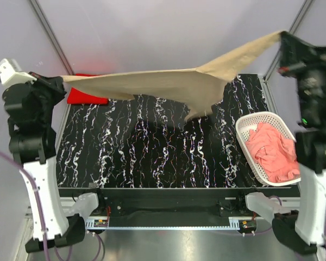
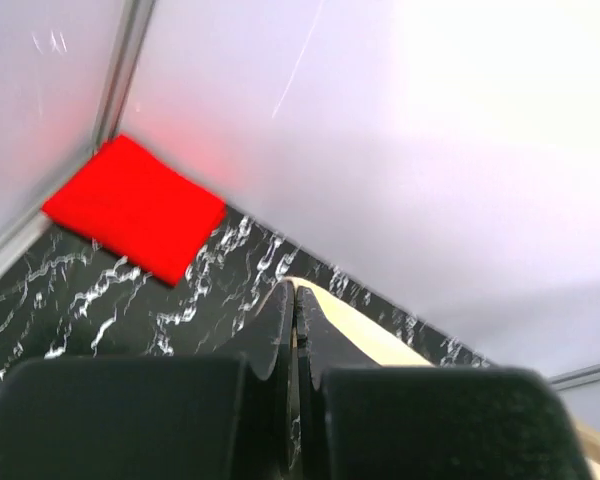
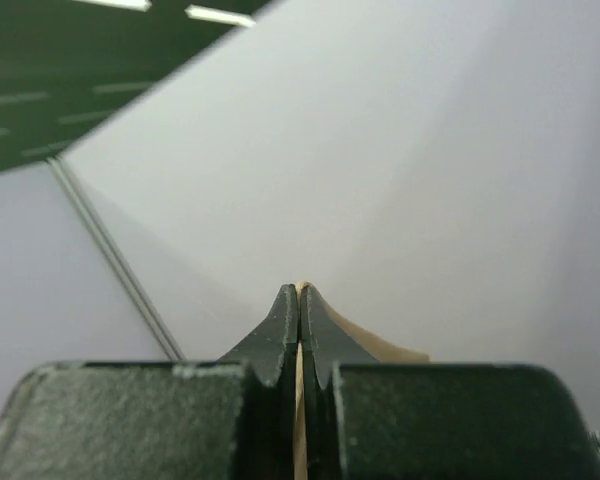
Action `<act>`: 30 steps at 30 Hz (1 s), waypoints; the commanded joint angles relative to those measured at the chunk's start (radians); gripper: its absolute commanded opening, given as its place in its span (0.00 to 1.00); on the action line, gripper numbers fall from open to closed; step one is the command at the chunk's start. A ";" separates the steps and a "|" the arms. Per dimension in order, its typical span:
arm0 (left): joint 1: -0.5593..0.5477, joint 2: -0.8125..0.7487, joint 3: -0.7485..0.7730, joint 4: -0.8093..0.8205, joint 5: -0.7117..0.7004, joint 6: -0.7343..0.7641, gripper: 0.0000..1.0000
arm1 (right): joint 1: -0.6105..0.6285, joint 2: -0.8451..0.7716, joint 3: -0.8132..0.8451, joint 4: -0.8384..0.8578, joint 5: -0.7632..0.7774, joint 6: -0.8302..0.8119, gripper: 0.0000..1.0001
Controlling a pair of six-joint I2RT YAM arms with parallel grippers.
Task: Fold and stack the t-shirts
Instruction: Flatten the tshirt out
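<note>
The tan t-shirt hangs stretched in the air above the black marbled table, held at both ends. My left gripper is shut on its left end; the tan cloth shows between the fingers in the left wrist view. My right gripper is shut on its right end, raised high; the cloth shows pinched there too. The red t-shirt lies folded at the table's far left corner, also seen in the left wrist view. The salmon-pink t-shirt lies crumpled in the basket.
A white plastic lattice basket stands at the table's right edge. Grey enclosure walls with metal struts surround the table on the far side and both flanks.
</note>
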 commanded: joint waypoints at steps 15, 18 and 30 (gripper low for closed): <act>0.017 -0.222 0.379 -0.395 -0.229 0.091 0.00 | -0.008 -0.218 0.189 -0.334 0.049 -0.024 0.00; 0.016 -0.218 0.332 -0.366 -0.224 0.083 0.00 | -0.008 -0.212 0.118 -0.293 0.044 -0.012 0.00; 0.019 -0.067 -0.173 0.017 -0.195 0.045 0.00 | -0.008 0.036 -0.275 0.113 0.018 -0.015 0.00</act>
